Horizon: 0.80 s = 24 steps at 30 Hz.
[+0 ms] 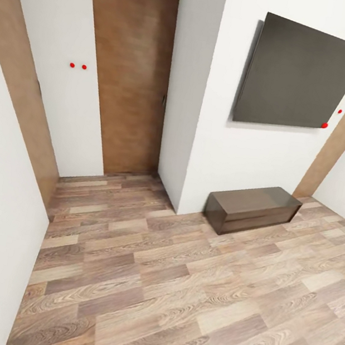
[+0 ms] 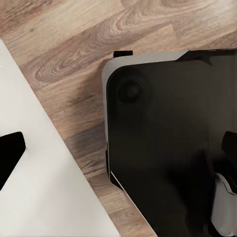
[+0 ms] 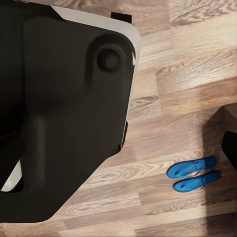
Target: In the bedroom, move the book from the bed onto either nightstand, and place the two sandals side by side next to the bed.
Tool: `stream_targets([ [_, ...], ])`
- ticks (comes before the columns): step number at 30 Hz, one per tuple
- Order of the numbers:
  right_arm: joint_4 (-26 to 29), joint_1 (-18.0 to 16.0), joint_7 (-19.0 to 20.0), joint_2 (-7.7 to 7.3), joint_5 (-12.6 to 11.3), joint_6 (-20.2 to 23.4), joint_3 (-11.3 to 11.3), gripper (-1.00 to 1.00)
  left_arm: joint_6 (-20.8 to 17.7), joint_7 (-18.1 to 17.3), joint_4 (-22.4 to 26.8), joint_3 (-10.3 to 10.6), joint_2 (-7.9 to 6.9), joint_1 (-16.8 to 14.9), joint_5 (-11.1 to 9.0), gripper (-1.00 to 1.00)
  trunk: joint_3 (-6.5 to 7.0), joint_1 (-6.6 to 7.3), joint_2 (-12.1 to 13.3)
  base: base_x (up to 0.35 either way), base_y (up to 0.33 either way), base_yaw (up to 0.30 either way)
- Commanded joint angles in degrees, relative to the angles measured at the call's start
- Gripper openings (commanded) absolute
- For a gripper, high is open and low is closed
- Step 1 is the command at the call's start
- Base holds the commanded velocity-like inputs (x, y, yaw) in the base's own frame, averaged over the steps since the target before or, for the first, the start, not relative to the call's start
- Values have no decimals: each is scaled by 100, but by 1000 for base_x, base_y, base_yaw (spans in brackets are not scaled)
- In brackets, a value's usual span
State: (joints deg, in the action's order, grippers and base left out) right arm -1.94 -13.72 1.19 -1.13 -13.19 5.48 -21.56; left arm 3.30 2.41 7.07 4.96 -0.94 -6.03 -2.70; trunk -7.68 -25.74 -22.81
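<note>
A cabinet (image 1: 254, 208) is set on the floor (image 1: 171, 308) against the wall, below a mounted screen (image 1: 300, 76) — a door (image 1: 130, 74) is recessed to its left. Two sandals (image 3: 193, 174) are laid side by side on the floor.

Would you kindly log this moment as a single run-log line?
phase: in transit | head view: door, wall TV, low cabinet | right wrist: blue sandals side by side on floor | end effectors: state unclear
</note>
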Motion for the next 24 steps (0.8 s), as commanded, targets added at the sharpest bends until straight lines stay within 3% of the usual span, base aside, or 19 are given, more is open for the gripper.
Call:
stream_targets([
  [1, -8, -8, 13, 0, -57, 8, -47, 100, 18, 23, -3, 49, -2, -4, -29, 100, -3, -4, -10, 113, 113, -177],
  [13, -8, -8, 15, 6, -59, 9, -48, 100, 15, 23, -3, 49, -2, -4, -29, 100, 90, -4, -10, 157, 143, -168],
  [24, -8, -8, 21, 7, -60, 6, -48, 100, 15, 23, -3, 49, 3, -4, -27, 100, 179, -4, -10, 277, 93, -159],
])
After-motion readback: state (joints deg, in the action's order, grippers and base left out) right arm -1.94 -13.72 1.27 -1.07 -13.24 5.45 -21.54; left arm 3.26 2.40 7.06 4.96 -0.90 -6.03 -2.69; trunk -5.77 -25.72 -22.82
